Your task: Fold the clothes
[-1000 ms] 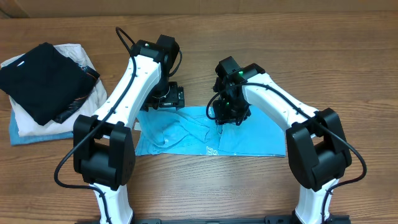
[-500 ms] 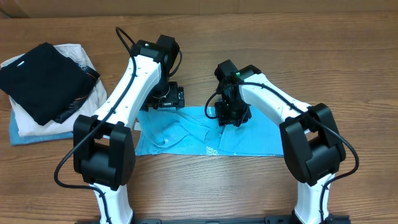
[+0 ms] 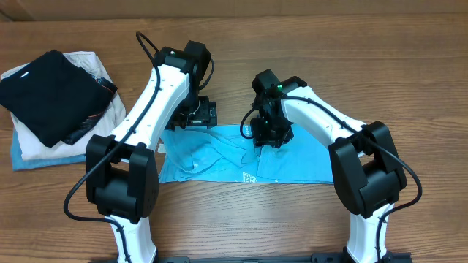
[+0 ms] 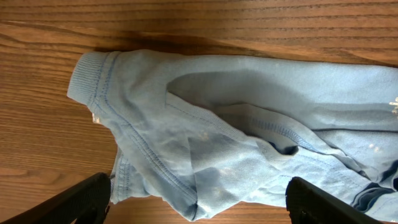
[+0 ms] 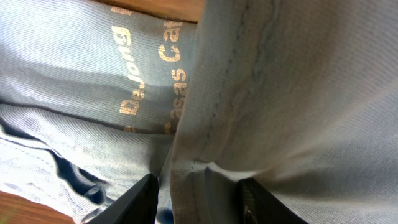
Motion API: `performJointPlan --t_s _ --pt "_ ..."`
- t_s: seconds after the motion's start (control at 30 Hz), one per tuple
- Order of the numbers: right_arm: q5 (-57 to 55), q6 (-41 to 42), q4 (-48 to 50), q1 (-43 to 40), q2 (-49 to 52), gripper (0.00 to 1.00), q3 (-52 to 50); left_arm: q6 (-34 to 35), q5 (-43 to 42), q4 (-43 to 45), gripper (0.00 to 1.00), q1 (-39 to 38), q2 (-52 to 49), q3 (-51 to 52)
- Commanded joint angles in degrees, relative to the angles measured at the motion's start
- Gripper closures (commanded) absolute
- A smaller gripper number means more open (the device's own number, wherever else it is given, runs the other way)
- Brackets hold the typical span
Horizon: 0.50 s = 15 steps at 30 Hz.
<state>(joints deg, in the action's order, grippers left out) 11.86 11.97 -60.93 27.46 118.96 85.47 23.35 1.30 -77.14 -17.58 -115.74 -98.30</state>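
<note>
The bench [image 3: 380,58] is carrying the sky-blue T-shirt [image 3: 212,157], which is lying crumpled toward 6 o'clock, and a folded garment stack [image 3: 51,95] at 10 o'clock. The right pincer [image 5: 198,193] is part open over a shirt fold at its 12 o'clock edge. The left pincer [image 4: 196,205] is hovering released over its 10 o'clock corner.

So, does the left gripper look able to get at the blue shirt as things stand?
Probably yes: the left gripper hangs open right above the shirt, over its bunched end, with nothing between it and the cloth. The right gripper is part open at a fold farther along, clear of that spot.
</note>
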Motion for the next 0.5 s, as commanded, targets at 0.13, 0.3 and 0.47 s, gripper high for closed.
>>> performJointPlan --t_s 0.13,0.3,0.47 --pt "-0.85 1.84 0.44 0.28 0.66 0.55 -0.02 -1.09 0.57 0.0 0.07 0.31 -0.5 -0.81" --pt "-0.83 1.84 0.39 0.28 0.66 0.55 -0.02 -1.09 0.57 -0.02 0.08 0.31 -0.5 -0.81" --pt "-0.85 1.84 0.04 0.28 0.7 0.55 -0.09 -1.09 0.57 -0.13 0.08 0.31 -0.5 -0.81"
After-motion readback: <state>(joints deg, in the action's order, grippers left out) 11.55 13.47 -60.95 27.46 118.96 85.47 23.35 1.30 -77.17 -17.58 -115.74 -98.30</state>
